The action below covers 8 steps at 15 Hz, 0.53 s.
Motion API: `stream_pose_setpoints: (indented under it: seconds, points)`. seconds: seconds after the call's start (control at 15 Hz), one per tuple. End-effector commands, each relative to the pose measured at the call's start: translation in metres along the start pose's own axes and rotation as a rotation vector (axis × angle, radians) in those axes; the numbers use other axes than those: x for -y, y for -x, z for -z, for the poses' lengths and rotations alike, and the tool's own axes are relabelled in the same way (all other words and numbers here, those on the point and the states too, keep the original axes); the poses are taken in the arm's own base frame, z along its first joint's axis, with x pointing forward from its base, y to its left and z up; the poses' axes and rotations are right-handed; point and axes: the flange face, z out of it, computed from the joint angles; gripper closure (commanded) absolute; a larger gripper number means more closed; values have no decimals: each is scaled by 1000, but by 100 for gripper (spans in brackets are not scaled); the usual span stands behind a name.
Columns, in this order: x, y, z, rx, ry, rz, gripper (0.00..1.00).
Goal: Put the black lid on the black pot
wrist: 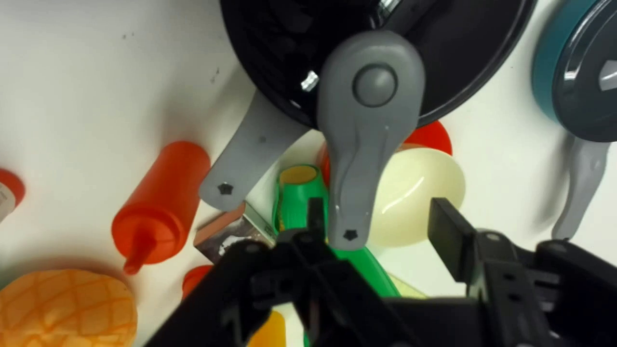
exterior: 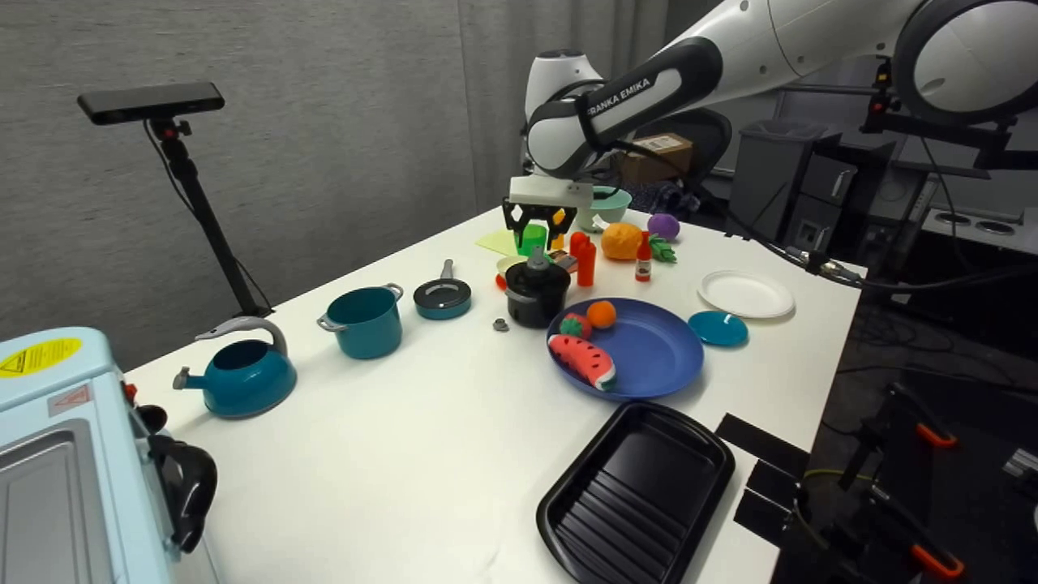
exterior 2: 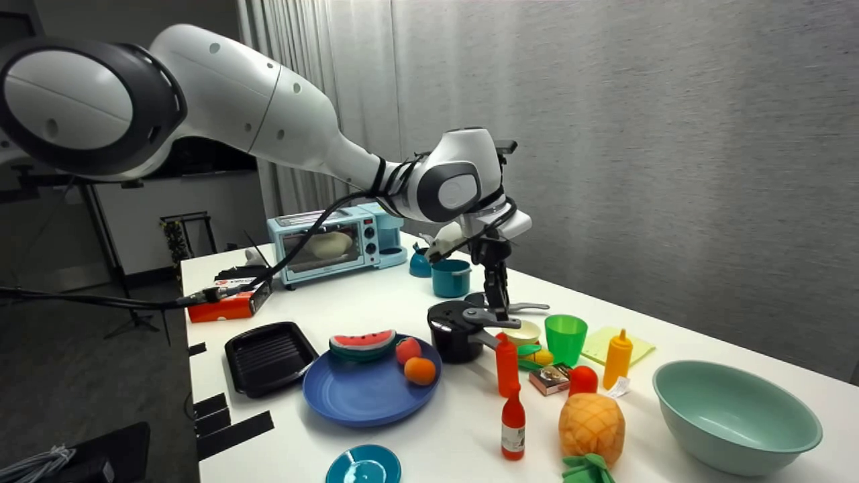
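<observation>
With fingers (wrist: 449, 238) spread to either side of the grey handle (wrist: 362, 144) pointing in lengthwise from the black lid (exterior 2: 444, 313) atop the black pot (exterior 2: 453, 347), probably best to back straight off.

A grey, streaky wall (exterior 2: 671, 134) spans twelve to three o'clock in an exterior view, lit softly in pale vertical bands; a pleated curtain (exterior 2: 288, 27) hangs at eleven and dark floor (exterior 2: 60, 376) lies at eight. In an exterior view a white table (exterior: 389, 487) spreads from four round to eight o'clock, with a grey bin (exterior: 766, 178) and drawers (exterior: 819, 186) beyond it toward two. Between one and two, a dim black curve is probably a chair (exterior: 712, 134), behind a cardboard box (exterior: 653, 158).
</observation>
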Motion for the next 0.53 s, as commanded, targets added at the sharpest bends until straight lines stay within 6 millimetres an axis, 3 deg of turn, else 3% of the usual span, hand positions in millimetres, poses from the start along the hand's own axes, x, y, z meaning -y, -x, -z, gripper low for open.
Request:
stream_pose_setpoints:
  seconds: [0.0,0.13,0.47]
  points:
    - [25,9,59,-17,19,120,10]
    - [40,19,92,4,17,207,0]
    - [81,65,159,45,1,484,0]
